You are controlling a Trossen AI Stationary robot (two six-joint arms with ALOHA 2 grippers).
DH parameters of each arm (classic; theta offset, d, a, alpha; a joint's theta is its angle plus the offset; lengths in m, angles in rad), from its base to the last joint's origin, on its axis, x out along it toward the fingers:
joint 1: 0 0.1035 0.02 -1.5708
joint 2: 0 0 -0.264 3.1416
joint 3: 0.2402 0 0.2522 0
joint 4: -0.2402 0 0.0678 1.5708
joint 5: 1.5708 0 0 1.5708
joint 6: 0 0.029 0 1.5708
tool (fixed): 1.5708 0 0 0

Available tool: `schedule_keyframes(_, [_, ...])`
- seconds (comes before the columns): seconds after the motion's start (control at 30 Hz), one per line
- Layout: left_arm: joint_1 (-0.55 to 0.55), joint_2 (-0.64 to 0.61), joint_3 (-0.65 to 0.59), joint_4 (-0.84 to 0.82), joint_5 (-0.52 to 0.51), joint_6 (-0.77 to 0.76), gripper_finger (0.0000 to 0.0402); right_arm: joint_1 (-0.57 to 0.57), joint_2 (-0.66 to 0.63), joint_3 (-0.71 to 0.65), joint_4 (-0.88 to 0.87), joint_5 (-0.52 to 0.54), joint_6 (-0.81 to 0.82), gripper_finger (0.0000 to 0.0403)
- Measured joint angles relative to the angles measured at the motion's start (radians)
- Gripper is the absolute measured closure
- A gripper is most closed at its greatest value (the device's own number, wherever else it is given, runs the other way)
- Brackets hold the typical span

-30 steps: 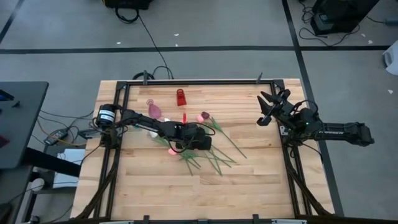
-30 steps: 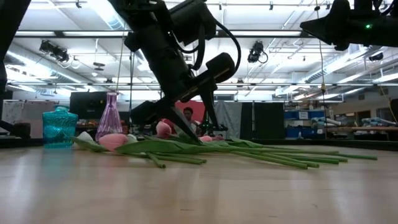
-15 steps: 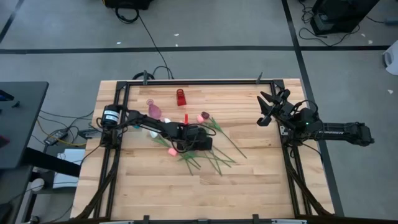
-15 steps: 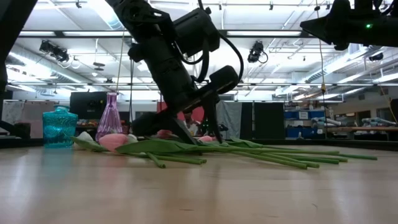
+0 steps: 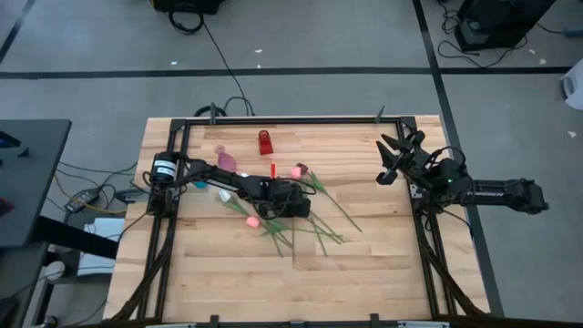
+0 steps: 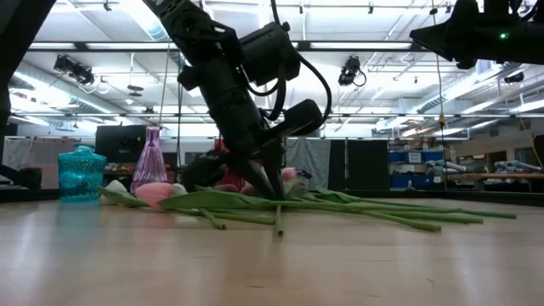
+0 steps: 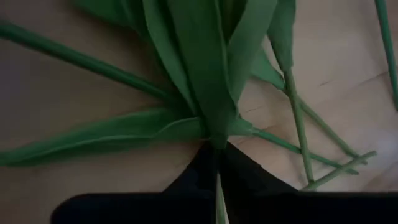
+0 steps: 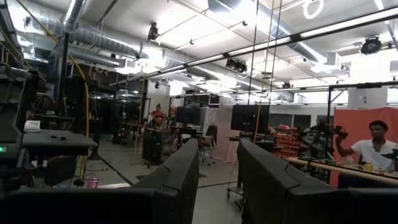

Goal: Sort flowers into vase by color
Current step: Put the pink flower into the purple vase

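Observation:
Several artificial tulips (image 5: 310,223) lie in a loose heap at the table's middle, with pink heads (image 5: 253,221) (image 5: 298,170) and a white head (image 5: 223,194). My left gripper (image 5: 276,211) stands over the heap, fingers down, shut on a green stem (image 7: 217,190); it also shows in the low view (image 6: 274,191). Which head belongs to that stem is hidden. My right gripper (image 5: 392,159) is open and empty, high above the table's right side. My left gripper pinches one tulip's thin green stem (image 7: 217,186) between its two fingers, just below where the long leaves (image 7: 208,93) branch off. The fingers come from above, slanting down, and lie across the stem. The flower lies on the table among the others.
A pink glass vase (image 5: 225,160), a red vase (image 5: 264,142) and a teal jar (image 6: 82,173) stand at the far left of the table. A small red thing (image 5: 271,170) sits on my left arm. Bare wood lies toward the near edge (image 5: 291,292).
My left gripper has shut its fingers on a stem in the heap, staying low over it. One loose stem has swung round and now points toward the table's near edge.

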State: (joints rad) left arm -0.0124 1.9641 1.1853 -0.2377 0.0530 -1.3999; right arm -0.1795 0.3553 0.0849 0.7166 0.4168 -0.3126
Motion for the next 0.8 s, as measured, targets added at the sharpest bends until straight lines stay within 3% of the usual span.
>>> schedule_keyframes(0.13, [-0.003, -0.025, 0.005, 0.002, 0.007, 0.089, 0.0389, 0.000, 0.000, 0.000, -0.002, 0.000, 0.000, 0.0278])
schedule_keyframes(0.3, [-0.004, -0.114, 0.046, 0.000, -0.073, 0.266, 0.0393, 0.000, 0.002, 0.000, 0.000, -0.003, 0.001, 0.0278])
schedule_keyframes(0.5, [-0.009, -0.272, 0.055, -0.022, -0.345, 0.503, 0.0392, 0.001, 0.003, 0.000, 0.005, -0.032, 0.018, 0.0278])
schedule_keyframes(0.67, [-0.017, -0.390, 0.054, -0.030, -0.571, 0.789, 0.0392, 0.002, 0.003, 0.000, 0.008, -0.064, 0.025, 0.0278])
schedule_keyframes(0.8, [-0.017, -0.457, 0.055, -0.042, -0.719, 0.850, 0.0392, 0.002, 0.003, 0.000, 0.008, -0.063, 0.024, 0.0278])
